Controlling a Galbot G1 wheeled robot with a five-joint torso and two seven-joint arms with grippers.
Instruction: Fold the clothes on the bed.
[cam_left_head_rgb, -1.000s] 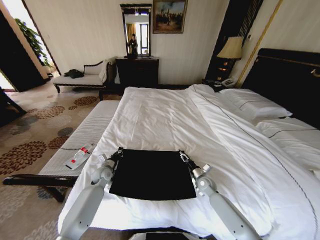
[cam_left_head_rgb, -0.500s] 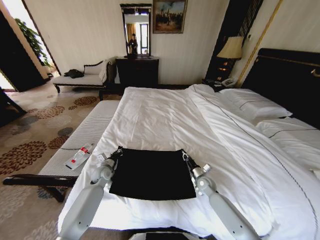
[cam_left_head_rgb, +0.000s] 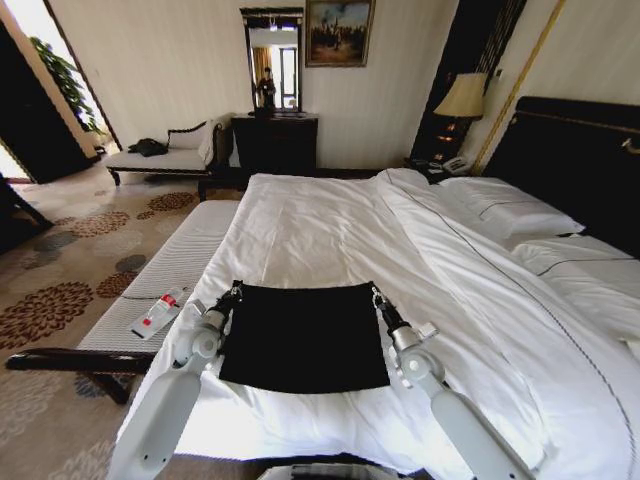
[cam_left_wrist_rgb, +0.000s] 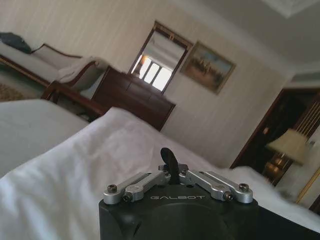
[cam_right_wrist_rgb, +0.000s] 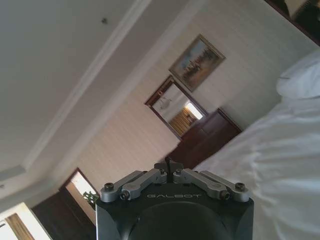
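The black T-shirt (cam_left_head_rgb: 303, 335) is being lifted off the bed (cam_left_head_rgb: 330, 235) at six o'clock. The left gripper (cam_left_head_rgb: 234, 293) pinches its ten o'clock corner; the right gripper (cam_left_head_rgb: 377, 295) clamps its two o'clock corner.

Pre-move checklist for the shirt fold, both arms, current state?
1. Left gripper holding a far corner of the T-shirt: ok, fingers closed on dark fabric in the left wrist view.
2. Right gripper holding the other far corner: ok, closed on fabric in the head view.
3. Far edge stretched straight between the grippers: ok.
4. Shirt fully on the bed: no, far edge is raised off the white sheet.
5. Small bottle clear of the arms: ok, on the bench beside the left arm.
6. Cloth flat underneath, no hidden folds: cannot tell.
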